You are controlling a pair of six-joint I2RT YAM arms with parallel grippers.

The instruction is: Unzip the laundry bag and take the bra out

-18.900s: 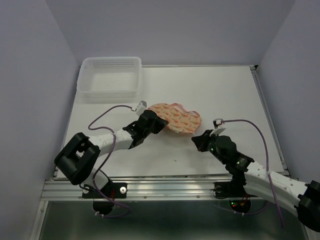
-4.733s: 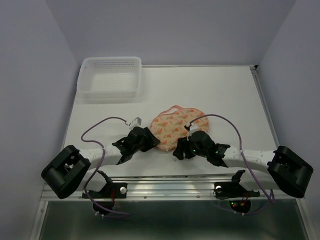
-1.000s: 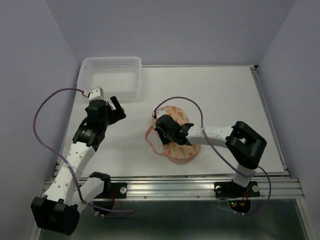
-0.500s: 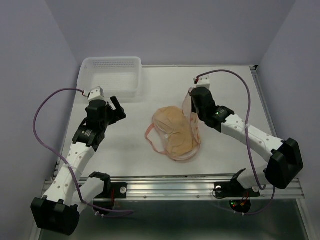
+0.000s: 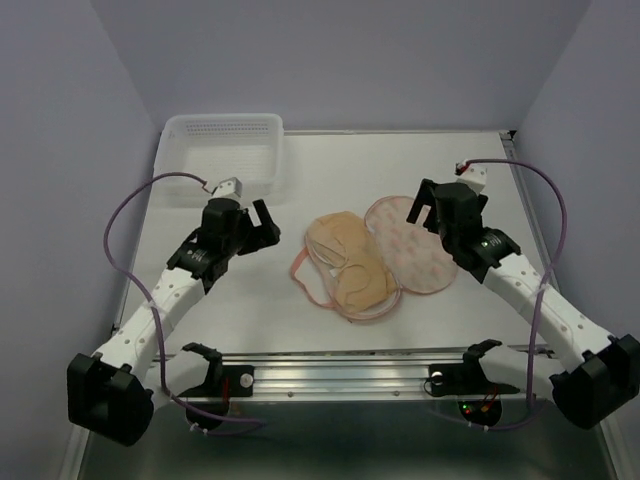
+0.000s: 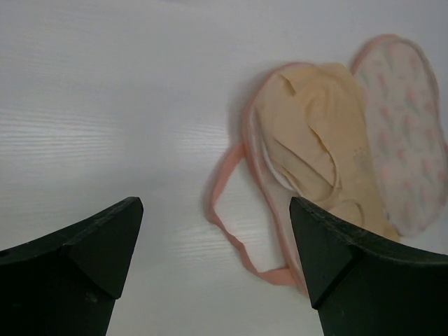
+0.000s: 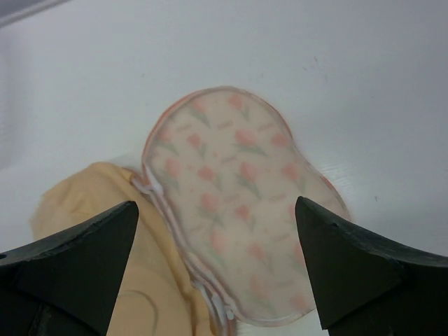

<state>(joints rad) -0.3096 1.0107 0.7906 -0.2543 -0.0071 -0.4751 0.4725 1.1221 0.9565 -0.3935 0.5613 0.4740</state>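
Dropped flat since my last look, laundry bag (image 5: pixel 412 248) flap centre-right, bra (image 5: pixel 345 262) centre, both running upper-left to lower-right, left gripper (image 5: pixel 267 224) and right gripper (image 5: pixel 432 213) jaws spread.

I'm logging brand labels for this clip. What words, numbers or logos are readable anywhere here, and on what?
No readable text anywhere.
The laundry bag carries only a small flower-like print, no letters.
The bra shows no legible tag; a few tiny specks on it are too small to read.
The white basket and the table show no markings.
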